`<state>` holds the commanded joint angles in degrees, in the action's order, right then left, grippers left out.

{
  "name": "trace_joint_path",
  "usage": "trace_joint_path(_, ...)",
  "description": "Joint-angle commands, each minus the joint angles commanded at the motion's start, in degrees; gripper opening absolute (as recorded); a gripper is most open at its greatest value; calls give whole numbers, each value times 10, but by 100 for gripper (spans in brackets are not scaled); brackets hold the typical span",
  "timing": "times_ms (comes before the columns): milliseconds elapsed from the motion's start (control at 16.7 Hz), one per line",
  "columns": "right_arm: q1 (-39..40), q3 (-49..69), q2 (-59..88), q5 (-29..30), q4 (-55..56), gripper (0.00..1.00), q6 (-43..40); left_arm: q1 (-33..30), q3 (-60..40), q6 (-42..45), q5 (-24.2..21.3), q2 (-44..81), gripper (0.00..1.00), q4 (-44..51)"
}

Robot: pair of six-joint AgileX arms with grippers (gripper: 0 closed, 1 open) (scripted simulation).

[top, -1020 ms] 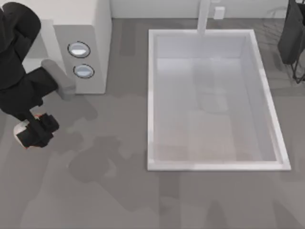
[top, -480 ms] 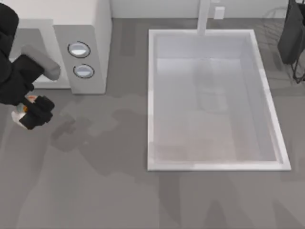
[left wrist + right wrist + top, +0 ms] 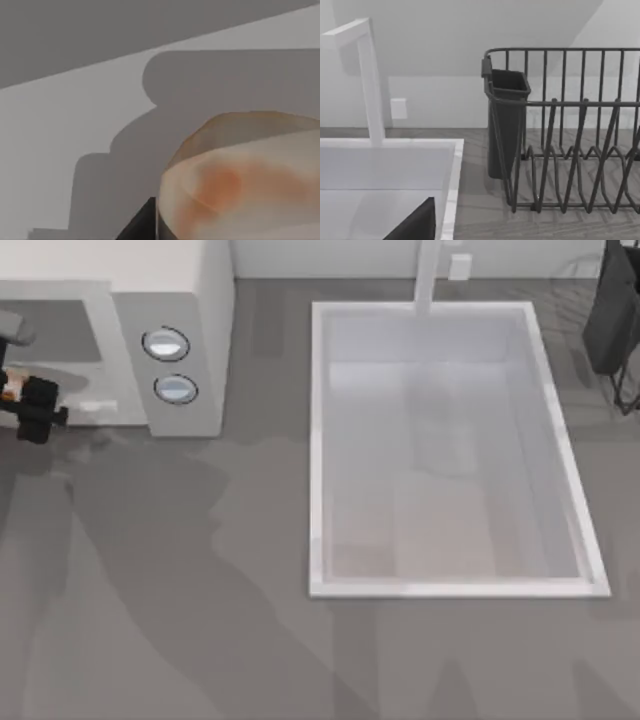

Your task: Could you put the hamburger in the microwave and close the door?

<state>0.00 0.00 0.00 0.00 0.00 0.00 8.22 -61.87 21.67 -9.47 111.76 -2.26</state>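
Since the frame half a second earlier, the left gripper (image 3: pixel 25 405) has travelled from the table in front of the microwave up toward the appliance's open mouth, carrying the hamburger with it; it now sits at the nine o'clock edge of the top view.

The grey table (image 3: pixel 200 620) spreads across the scene, crossed by broad arm shadows. The white sink basin (image 3: pixel 322 440) takes up the centre and three o'clock side, its tall faucet (image 3: pixel 428 275) rising at twelve o'clock. The off-white microwave (image 3: pixel 205 330) stands at ten o'clock, two silver-grey knobs (image 3: pixel 166 344) stacked on its panel and its grey cavity (image 3: pixel 65 335) open to the left of them. A dark dish rack (image 3: pixel 570 150) with a utensil cup (image 3: pixel 506 125) stands at the far two o'clock corner, just beyond the sink, seen close in the right wrist view; the right arm (image 3: pixel 615 310) is outside the top view, and whether its jaws are open or shut cannot be told.

The left gripper's jaws are closed around the hamburger (image 3: pixel 240 180), a cream lump with orange-brown patches that looms large in the left wrist view against the cavity's grey walls. From above, a sliver of orange (image 3: pixel 8 395) shows at the gripper, level with the lower knob and at the cavity's front edge.
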Motion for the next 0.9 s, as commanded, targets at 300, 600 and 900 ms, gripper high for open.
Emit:
trace_joint_path(300, 0, 0, 0, 0, 0, 100, 0, 50, 80, -85, -40, 40, 0, -294)
trace_joint_path(600, 0, 0, 0, 0, 0, 100, 0, 71, 142, -140, -67, 62, 0, -459)
trace_joint_path(900, 0, 0, 0, 0, 0, 100, 0, 73, 154, -149, -72, 66, 0, -486)
